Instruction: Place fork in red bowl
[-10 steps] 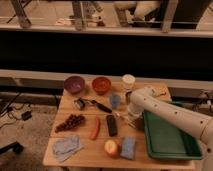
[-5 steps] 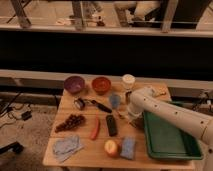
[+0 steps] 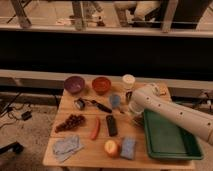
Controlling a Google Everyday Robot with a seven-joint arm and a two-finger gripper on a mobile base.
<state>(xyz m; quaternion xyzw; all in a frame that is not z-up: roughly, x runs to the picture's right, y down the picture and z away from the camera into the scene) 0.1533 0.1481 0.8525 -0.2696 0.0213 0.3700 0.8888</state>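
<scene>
While the white arm reached in from the right over the worktop (image 3: 75,162), the gripper (image 3: 131,112) sat low beside the green tray (image 3: 170,142), fingers slightly open. No fork could be made out. The red bowl (image 3: 101,85) stood at the back, next to the purple bowl (image 3: 74,84).

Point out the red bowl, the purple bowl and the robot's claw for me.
red bowl (image 3: 101,84), camera view, on its inner hollow.
purple bowl (image 3: 74,83), camera view, on its inner hollow.
claw (image 3: 133,118), camera view, at the arm's lower end, left of the green tray (image 3: 172,150), over the table.
</scene>
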